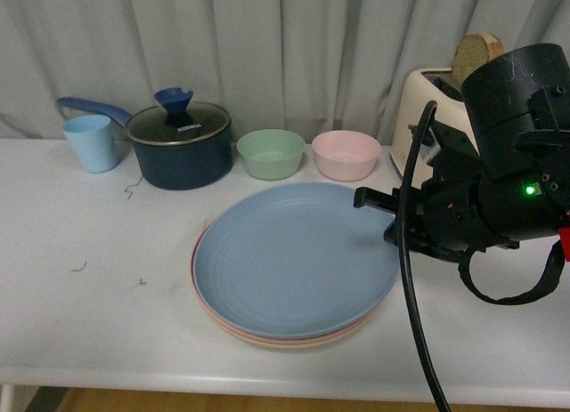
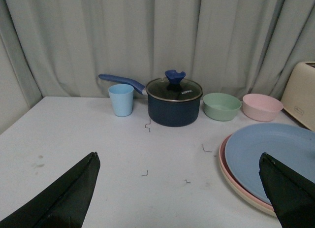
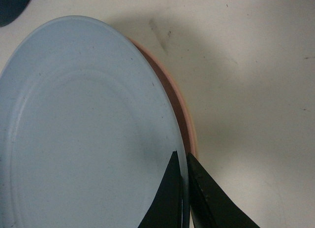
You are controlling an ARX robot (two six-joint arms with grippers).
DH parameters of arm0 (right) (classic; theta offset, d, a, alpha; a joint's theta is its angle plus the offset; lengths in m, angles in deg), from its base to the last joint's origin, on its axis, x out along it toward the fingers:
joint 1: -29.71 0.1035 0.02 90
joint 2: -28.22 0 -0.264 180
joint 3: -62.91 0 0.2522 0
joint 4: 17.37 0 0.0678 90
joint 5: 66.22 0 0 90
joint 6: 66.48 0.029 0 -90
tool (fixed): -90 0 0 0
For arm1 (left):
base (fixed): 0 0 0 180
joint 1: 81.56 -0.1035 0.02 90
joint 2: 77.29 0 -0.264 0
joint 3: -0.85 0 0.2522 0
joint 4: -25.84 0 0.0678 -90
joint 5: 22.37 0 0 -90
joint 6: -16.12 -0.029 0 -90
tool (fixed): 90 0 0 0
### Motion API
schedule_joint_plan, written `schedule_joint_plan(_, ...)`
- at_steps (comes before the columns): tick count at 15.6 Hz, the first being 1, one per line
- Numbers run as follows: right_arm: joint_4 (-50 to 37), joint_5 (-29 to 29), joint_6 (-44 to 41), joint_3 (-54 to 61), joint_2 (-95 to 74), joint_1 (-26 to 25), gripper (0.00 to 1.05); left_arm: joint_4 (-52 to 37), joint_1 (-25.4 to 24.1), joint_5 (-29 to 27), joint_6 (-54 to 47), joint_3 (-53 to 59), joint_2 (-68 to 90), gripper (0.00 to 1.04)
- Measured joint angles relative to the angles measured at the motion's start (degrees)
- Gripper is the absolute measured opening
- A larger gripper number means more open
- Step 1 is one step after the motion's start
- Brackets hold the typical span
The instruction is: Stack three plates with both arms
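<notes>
The right arm and its black cable are looming closest to the front camera. At the arm's end the right gripper is pinching the right rim of the blue plate, its fingers pressed almost together with the edge between them. The blue plate is lying on top of the pink plate, which is sitting on the beige plate, all three resting together on the bench. The left gripper is hanging spread wide and empty, off to the left of the blue plate and well apart from it.

The stacking is looking all but finished, with the right gripper only needing to let go and draw clear. Beyond the blue plate a lidded pot, a green bowl and a pink bowl are standing in a row.

The lower plates are showing only as thin rims, so whether the pinched edge is fully settled is hard to tell, and the left arm is not showing in the front view
</notes>
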Motion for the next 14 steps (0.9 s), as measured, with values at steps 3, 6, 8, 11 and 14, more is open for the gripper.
schedule_joint_plan(3,-0.66,0.04,1.09,-0.02,-1.90,-0.02,0.11,0.00,0.00,0.00,0.00,0.00,0.00,0.98)
schedule_joint_plan(6,-1.55,0.24,1.79,0.02,-2.58,-0.31,0.51,0.02,0.00,0.00,0.00,0.00,0.00,0.98)
schedule_joint_plan(8,-3.10,0.07,1.84,3.26,-0.37,-1.20,0.76,0.00,0.00,0.00,0.02,0.00,0.00,0.98)
schedule_joint_plan(11,-27.61,-10.78,-4.63,10.88,3.48,-1.77,0.89,0.02,0.00,0.04,0.00,0.00,0.00,0.98)
schedule_joint_plan(14,-56.63,-19.74,-18.32,30.05,5.18,-3.48,0.60,0.04,-0.07,-0.09,0.00,0.00,0.00,0.98)
